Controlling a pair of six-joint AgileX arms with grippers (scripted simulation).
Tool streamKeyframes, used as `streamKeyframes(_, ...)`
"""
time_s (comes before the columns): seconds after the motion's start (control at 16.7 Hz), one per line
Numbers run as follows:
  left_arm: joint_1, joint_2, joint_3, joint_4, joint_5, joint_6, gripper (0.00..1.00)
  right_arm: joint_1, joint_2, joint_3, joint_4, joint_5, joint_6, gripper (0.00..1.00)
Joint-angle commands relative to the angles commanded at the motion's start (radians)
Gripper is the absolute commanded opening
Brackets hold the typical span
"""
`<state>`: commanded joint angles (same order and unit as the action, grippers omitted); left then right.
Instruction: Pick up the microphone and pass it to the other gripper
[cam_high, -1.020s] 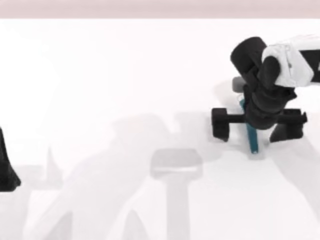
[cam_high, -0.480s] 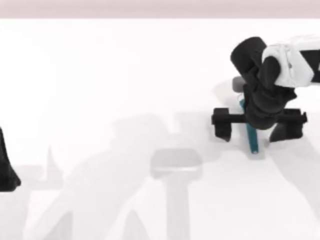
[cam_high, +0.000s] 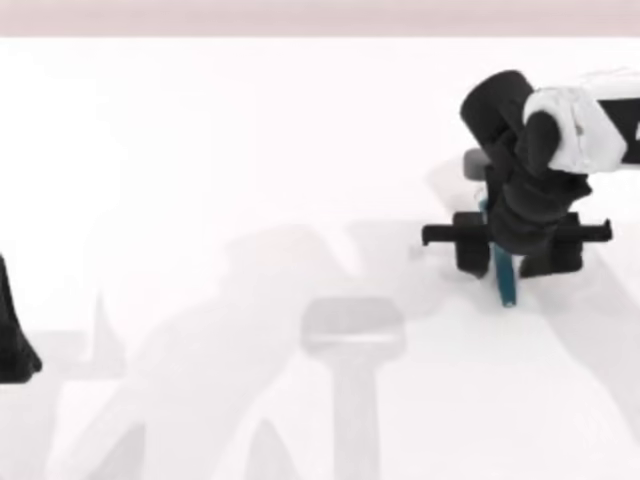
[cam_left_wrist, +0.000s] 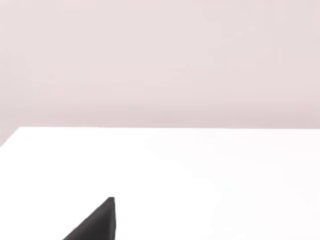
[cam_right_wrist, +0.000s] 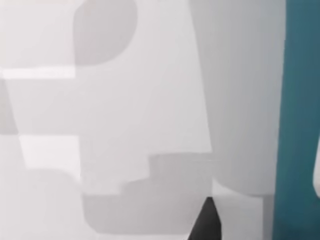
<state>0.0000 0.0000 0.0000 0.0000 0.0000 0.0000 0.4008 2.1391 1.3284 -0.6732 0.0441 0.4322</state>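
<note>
The microphone (cam_high: 504, 280) lies on the white table at the right, its teal handle pointing toward the front edge. Its grey mesh head (cam_high: 476, 162) peeks out behind the arm. My right gripper (cam_high: 517, 257) hangs directly over the handle, open, with one black finger on each side and a small gap to the mic. In the right wrist view the teal handle (cam_right_wrist: 300, 125) runs along the picture's edge beside one fingertip (cam_right_wrist: 205, 220). My left gripper (cam_high: 12, 345) is parked at the left edge, open; only one fingertip (cam_left_wrist: 100, 225) shows in its wrist view.
The white table (cam_high: 250, 180) carries only soft grey shadows of the arms across its middle and front. A pale pink wall band runs along the far edge (cam_high: 300, 18).
The right gripper's fingers have moved inward toward the teal handle from both sides. The microphone and the left arm have not moved.
</note>
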Motion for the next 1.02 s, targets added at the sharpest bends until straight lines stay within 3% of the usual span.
streamKeyframes(0.36,0.000,0.000,0.000,0.000,0.000,0.000,1.00,0.000,0.000,0.000,0.000,0.000,0.000,0.00)
streamKeyframes(0.42,0.000,0.000,0.000,0.000,0.000,0.000,1.00,0.002,-0.058,0.023,-0.024,0.022,-0.014,0.00)
streamKeyframes(0.54,0.000,0.000,0.000,0.000,0.000,0.000,1.00,0.002,-0.061,0.020,-0.013,0.018,-0.017,0.00)
streamKeyframes(0.78,0.000,0.000,0.000,0.000,0.000,0.000,1.00,0.005,-0.089,-0.011,0.133,-0.027,-0.058,0.00)
streamKeyframes(1.02,0.000,0.000,0.000,0.000,0.000,0.000,1.00,0.005,-0.142,-0.084,0.403,-0.107,-0.129,0.00)
